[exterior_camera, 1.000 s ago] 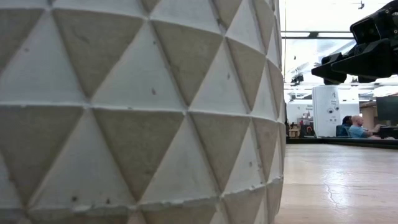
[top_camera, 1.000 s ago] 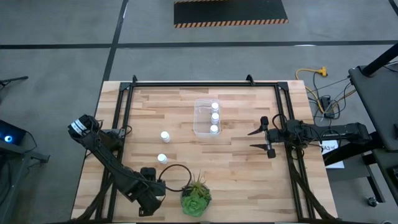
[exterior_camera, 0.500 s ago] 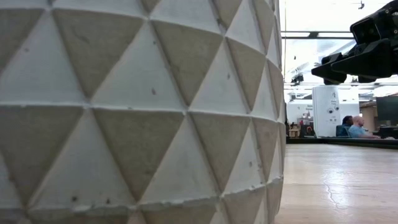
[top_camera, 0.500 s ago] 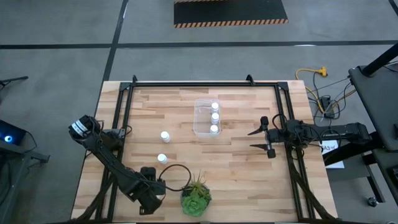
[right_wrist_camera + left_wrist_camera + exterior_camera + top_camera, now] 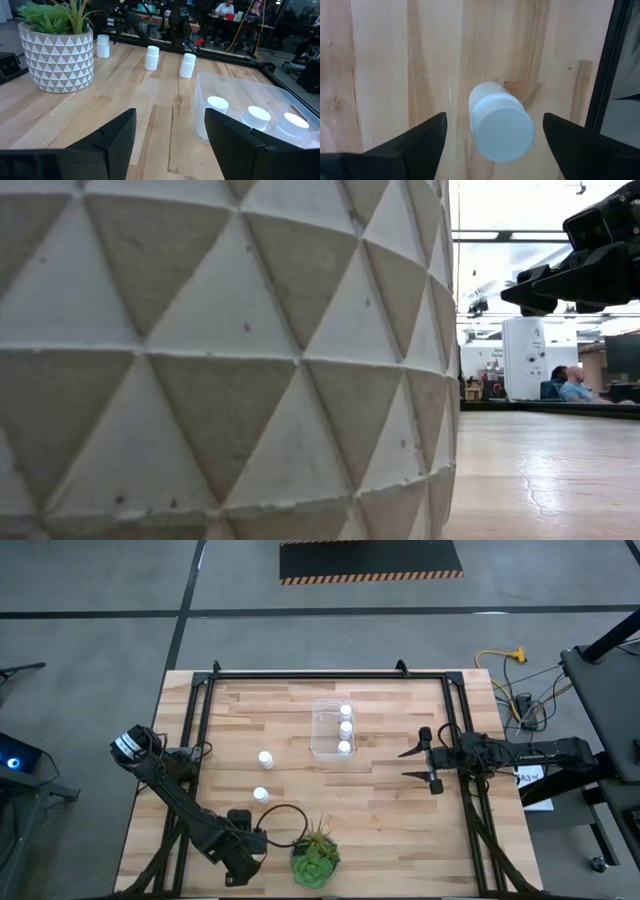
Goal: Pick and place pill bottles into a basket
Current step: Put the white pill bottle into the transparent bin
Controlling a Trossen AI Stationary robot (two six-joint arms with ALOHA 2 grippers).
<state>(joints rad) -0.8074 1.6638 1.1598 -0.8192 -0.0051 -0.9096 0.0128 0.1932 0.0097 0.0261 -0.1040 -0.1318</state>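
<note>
Three white pill bottles (image 5: pixel 346 727) stand in the clear basket (image 5: pixel 321 730) at the table's middle. Two more stand loose on the wood to its left (image 5: pixel 265 757) (image 5: pixel 261 794). A third loose bottle (image 5: pixel 499 127) stands on its base under my left gripper (image 5: pixel 494 120). That gripper points down near the table's front left (image 5: pixel 238 852), open, with a finger on either side of the bottle and apart from it. My right gripper (image 5: pixel 418 763) hangs open and empty to the right of the basket; the basket (image 5: pixel 260 107) also shows in the right wrist view.
A green spiky plant in a white triangle-patterned pot (image 5: pixel 315 858) stands at the front edge, just right of my left gripper, and fills most of the low view (image 5: pixel 220 360). A black metal frame (image 5: pixel 330 674) runs along the table's edges. People sit in the room beyond.
</note>
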